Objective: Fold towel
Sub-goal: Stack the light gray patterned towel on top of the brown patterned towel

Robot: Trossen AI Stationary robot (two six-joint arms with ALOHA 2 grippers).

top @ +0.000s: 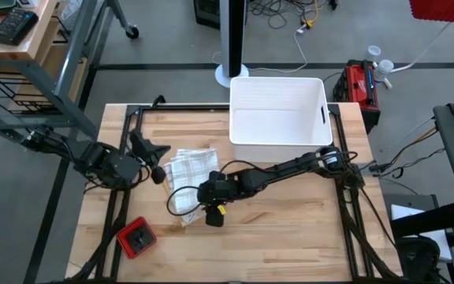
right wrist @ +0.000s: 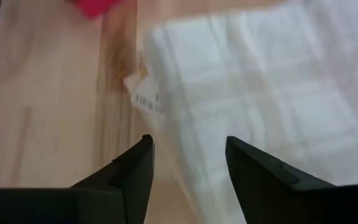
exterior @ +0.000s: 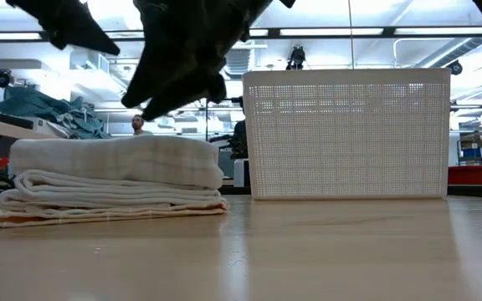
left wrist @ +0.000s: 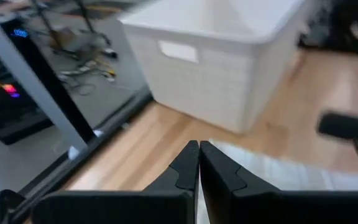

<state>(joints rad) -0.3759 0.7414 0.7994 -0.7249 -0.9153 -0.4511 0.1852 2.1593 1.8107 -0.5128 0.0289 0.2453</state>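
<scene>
The white checked towel [top: 189, 170] lies folded into a stack of several layers [exterior: 111, 180] on the wooden table, left of centre, with a small label [right wrist: 145, 99] sticking out at one edge. My right gripper [right wrist: 188, 146] is open and slants down over the towel's near right edge. In the low view it hangs just above the stack [exterior: 174, 92], clear of it. My left gripper [left wrist: 199, 155] is shut and hovers at the towel's left side [top: 154, 160], holding nothing.
A white perforated basket [top: 278, 110] stands at the far edge, right of the towel [exterior: 346, 134]. A red flat object [top: 136, 237] lies near the table's front left corner. Bare wood stretches to the right and near side of the towel.
</scene>
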